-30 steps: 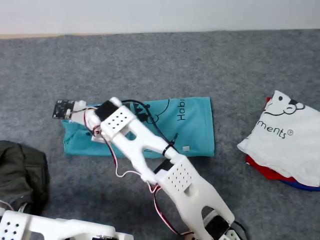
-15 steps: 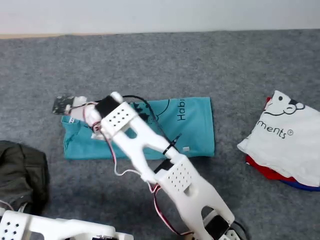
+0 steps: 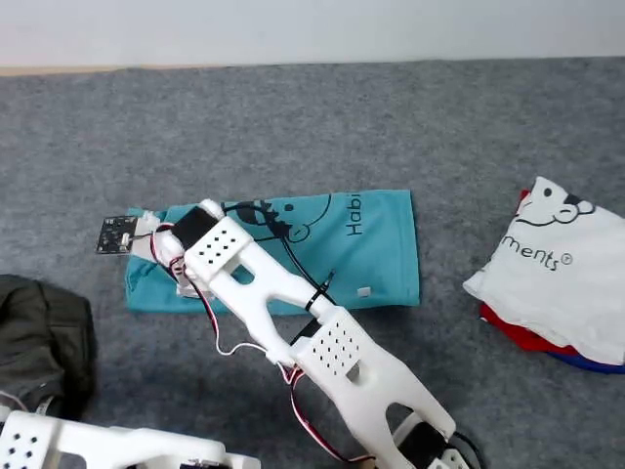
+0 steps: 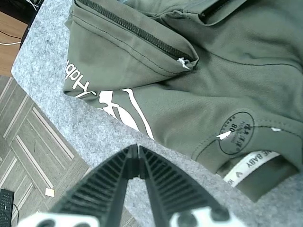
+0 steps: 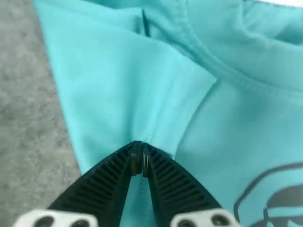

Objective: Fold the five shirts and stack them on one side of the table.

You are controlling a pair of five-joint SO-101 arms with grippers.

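- Now right gripper (image 5: 138,158) clenched on a fold of the teal shirt (image 3: 363,244), at its end farthest from the pile.
- Over the last second it swung nearer the olive shirt (image 3: 44,332). The teal shirt barely shifted and lies flat mid-table (image 3: 293,117).
- Likely this end's sleeve is already folded in.
- Left gripper (image 4: 138,163) pinched together, empty, over the table edge just beside the olive shirt, which is bunched and unfolded.
- White shirt (image 3: 562,278) tops the pile, with red shirt (image 3: 518,337) and blue shirt (image 3: 596,363) under it. Teal and olive still to do.

Bright, diffuse, even light — faint soft shadows beneath the right arm (image 3: 264,285)
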